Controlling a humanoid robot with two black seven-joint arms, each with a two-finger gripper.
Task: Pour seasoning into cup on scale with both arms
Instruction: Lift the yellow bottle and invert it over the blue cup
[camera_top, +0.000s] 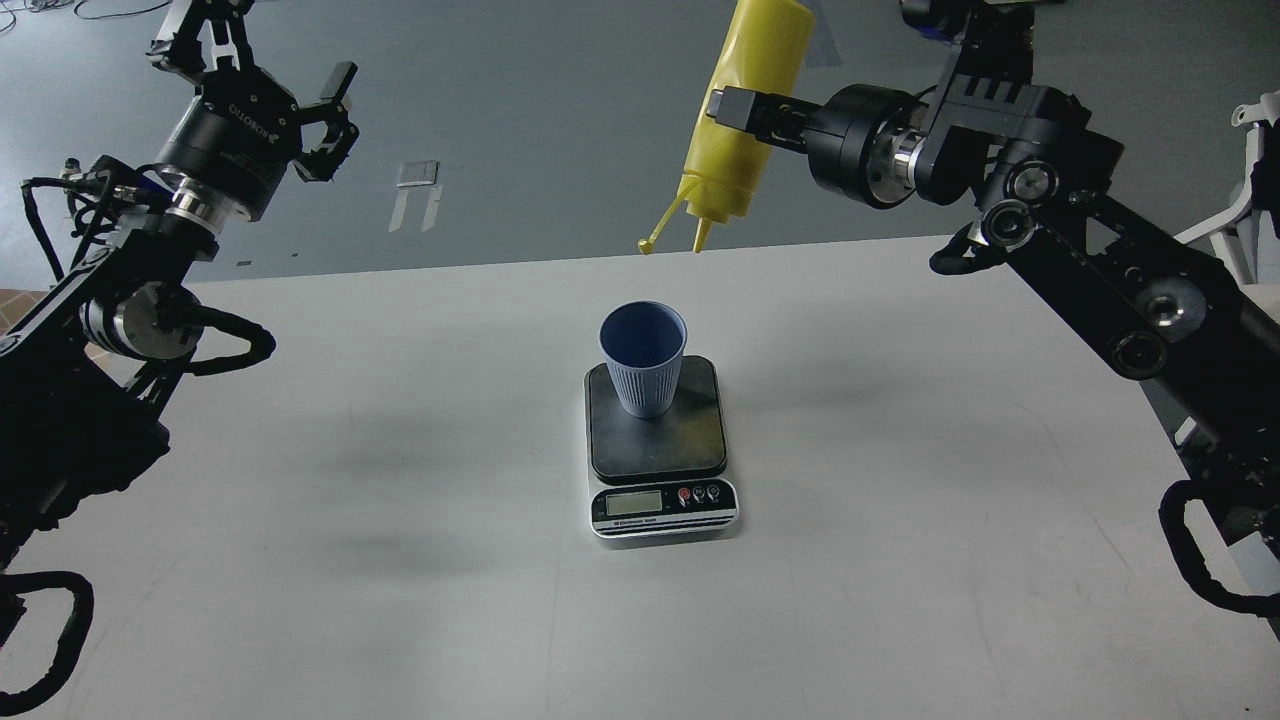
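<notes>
The light-blue ribbed cup (643, 372) stands upright on the dark platform of the scale (660, 470) in the middle of the white table. My right gripper (740, 112) is shut on the yellow seasoning bottle (745, 110) and holds it upside down, nozzle pointing down, high above and a little right of and behind the cup. Its tethered cap hangs loose beside the nozzle. My left gripper (265, 55) is open and empty, raised at the far left, well away from the cup.
The white table (400, 500) has its far edge just behind the cup, with grey floor beyond. A small grey marker (418, 175) lies on the floor. My right arm's links cross the table's right side.
</notes>
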